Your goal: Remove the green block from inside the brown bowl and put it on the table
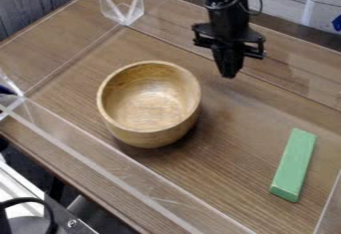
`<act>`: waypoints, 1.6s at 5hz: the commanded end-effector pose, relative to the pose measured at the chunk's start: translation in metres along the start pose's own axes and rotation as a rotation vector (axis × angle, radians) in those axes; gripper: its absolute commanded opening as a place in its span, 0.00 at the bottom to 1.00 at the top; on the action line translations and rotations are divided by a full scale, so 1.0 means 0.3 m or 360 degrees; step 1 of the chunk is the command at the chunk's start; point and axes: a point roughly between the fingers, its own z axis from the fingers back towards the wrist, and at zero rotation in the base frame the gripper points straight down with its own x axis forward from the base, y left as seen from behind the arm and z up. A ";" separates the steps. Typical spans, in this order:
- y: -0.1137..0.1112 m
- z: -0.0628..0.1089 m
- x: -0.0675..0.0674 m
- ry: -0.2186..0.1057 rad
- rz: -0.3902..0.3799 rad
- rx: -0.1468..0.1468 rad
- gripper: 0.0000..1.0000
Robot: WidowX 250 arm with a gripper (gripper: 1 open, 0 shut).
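Camera view: gripper [230, 71] closed and empty above the desk [200, 168].
The brown bowl [151, 103] sits lower left of the gripper, apart from it, nothing inside; the green block [294, 164] lies flat on the desk, lower right of the gripper, well apart.

One green block [294, 164] and one brown bowl [151, 103] on one table [226, 128].

- The table [253, 128], brown wood grain, edged by low clear walls.
- The brown bowl [151, 103] sits left of centre.
- The green block [294, 164] lies flat, near right, apparently by the wall.
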 end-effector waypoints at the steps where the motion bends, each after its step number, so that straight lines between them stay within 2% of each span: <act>1: -0.018 0.036 0.093 -0.0102 0.0003 -0.0018 0.00; 2: -0.034 0.018 0.124 -0.0133 0.0021 -0.0022 0.00; 3: -0.043 0.004 0.128 -0.0160 0.0041 -0.0024 0.00; 5: -0.065 -0.009 0.112 -0.0137 0.0000 -0.0027 0.00; 7: -0.065 -0.041 0.107 -0.0157 0.0012 0.0051 0.00; 8: -0.064 -0.051 0.104 -0.0194 -0.0031 0.0051 0.00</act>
